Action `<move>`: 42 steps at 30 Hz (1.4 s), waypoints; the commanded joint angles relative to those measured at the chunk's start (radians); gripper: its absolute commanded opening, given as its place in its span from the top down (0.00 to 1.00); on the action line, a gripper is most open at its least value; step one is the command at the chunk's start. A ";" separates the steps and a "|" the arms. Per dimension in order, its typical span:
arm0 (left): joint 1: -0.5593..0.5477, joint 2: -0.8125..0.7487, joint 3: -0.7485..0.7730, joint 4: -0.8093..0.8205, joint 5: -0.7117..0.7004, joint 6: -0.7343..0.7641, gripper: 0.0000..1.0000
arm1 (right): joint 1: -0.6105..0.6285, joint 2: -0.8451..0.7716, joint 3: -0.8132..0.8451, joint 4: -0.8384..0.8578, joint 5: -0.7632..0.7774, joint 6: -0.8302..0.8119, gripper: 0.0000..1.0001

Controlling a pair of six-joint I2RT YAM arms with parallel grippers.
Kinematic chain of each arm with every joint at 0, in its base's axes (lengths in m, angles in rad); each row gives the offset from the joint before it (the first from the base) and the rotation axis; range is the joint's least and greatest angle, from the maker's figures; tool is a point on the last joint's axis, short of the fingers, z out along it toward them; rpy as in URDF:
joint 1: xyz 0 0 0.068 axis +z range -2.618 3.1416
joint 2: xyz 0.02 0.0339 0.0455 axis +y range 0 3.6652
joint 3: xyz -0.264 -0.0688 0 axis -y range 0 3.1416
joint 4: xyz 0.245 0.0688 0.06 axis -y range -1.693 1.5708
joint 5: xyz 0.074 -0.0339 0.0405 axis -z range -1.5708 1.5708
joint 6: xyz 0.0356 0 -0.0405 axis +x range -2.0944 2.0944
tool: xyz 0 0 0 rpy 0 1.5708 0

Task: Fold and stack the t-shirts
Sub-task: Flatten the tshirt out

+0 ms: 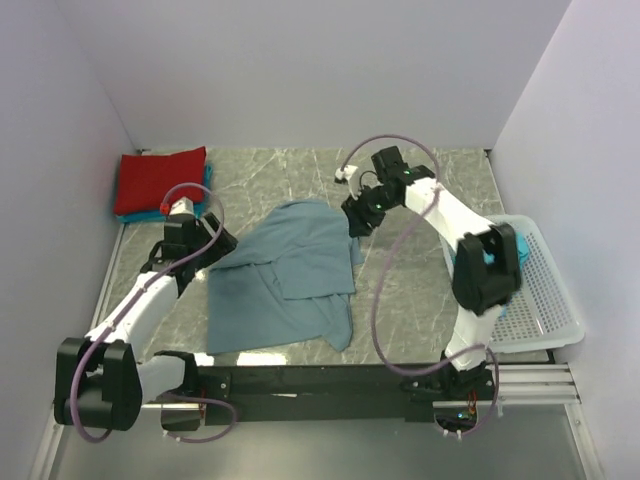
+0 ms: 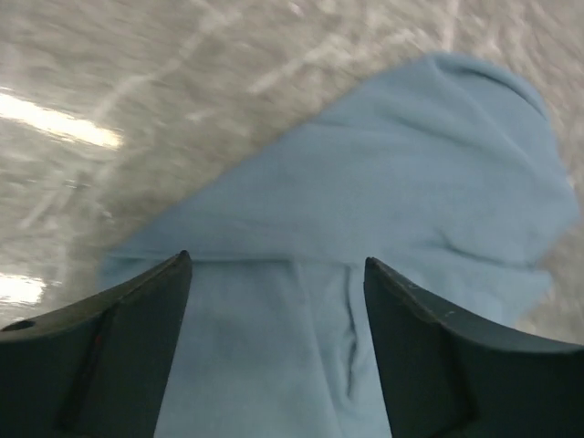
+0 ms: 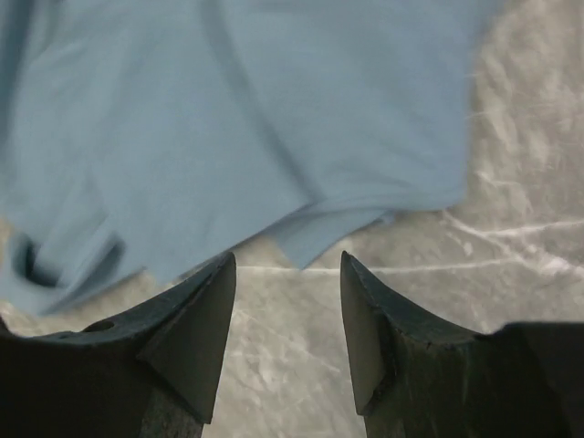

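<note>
At the middle of the grey marbled bench (image 1: 420,180) lies a soft slate-blue t-shirt (image 1: 285,275), rumpled and partly folded. A red t-shirt (image 1: 160,180) sits folded flat in the far-left corner. Left gripper (image 2: 276,265) and right gripper (image 3: 287,260) are released, empty, at its edges; plain white walls (image 1: 320,70) enclose the bench.

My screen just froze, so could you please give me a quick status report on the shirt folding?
Left gripper open, over the blue shirt. Right gripper open, beside its edge. Shirt rumpled, half folded. Nothing blocking.
</note>
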 commanded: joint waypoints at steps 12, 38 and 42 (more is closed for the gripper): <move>-0.010 -0.272 0.143 -0.139 0.336 0.353 0.15 | 0.159 -0.192 -0.251 0.142 0.187 0.037 0.44; -0.013 -0.403 0.080 -0.113 0.244 0.385 0.15 | 0.184 0.080 0.319 0.124 0.025 0.179 1.00; -0.013 -0.406 0.073 -0.110 0.221 0.389 0.15 | 0.209 0.246 0.583 0.507 0.297 0.533 0.99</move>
